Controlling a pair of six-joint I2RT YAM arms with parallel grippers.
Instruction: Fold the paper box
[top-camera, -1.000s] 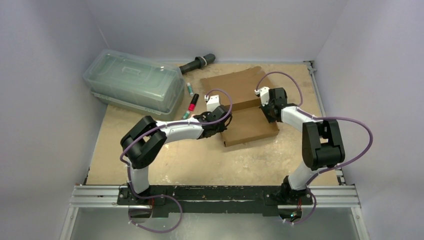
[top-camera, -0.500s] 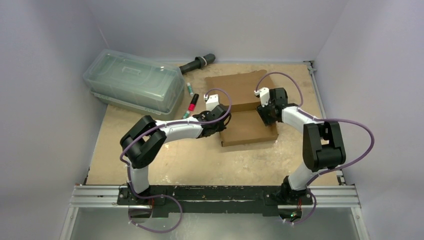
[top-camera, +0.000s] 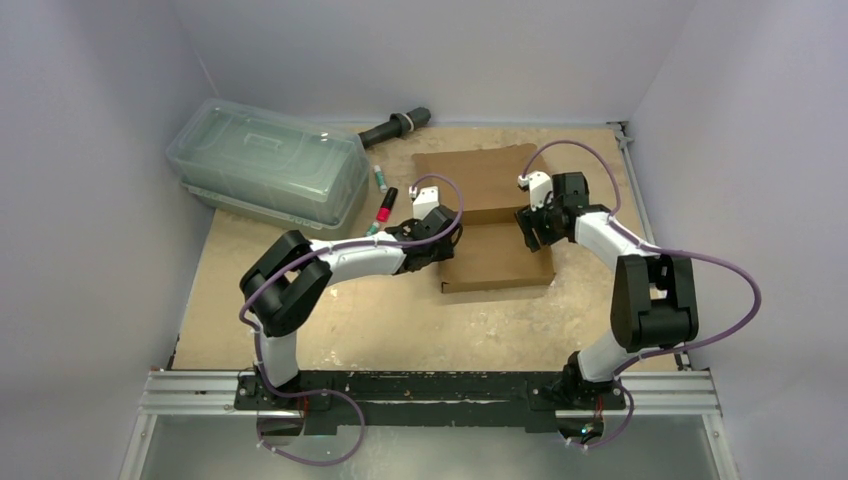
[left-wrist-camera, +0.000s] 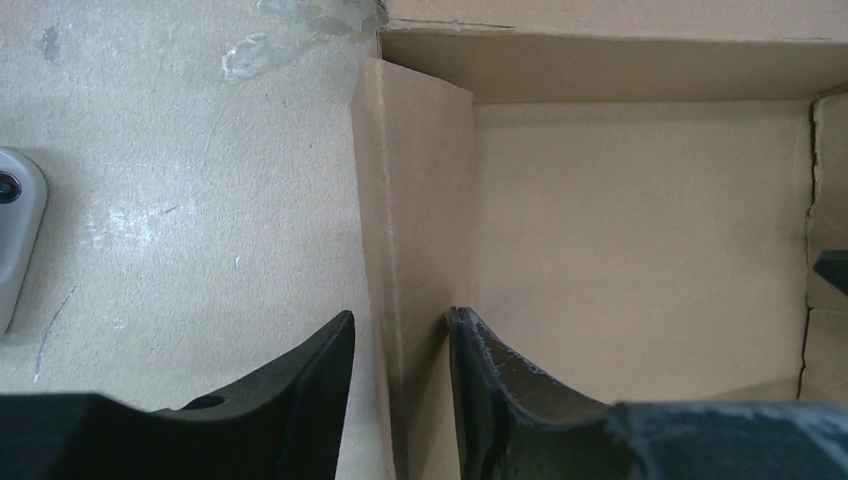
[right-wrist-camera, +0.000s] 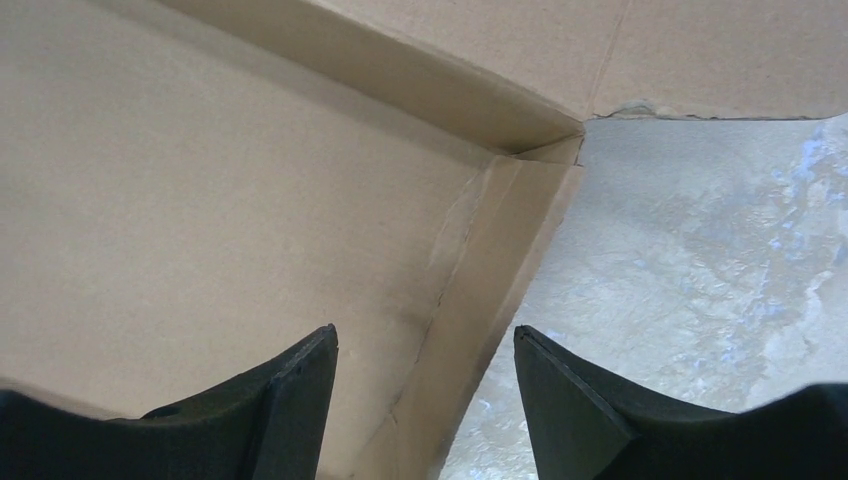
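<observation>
Counted: paper box (top-camera: 480, 180) ×1 | clear greenish lidded container (top-camera: 265, 165) ×1 | black handle-shaped tool (top-camera: 395, 127), white-banded, ×1 | marker pens ×3: green-capped marker (top-camera: 380, 178), red marker (top-camera: 386, 205), green-tipped marker (top-camera: 372, 230), which was partly hidden | grippers ×2: left gripper (top-camera: 440, 250), right gripper (top-camera: 530, 232) | table (top-camera: 350, 320) ×1
</observation>
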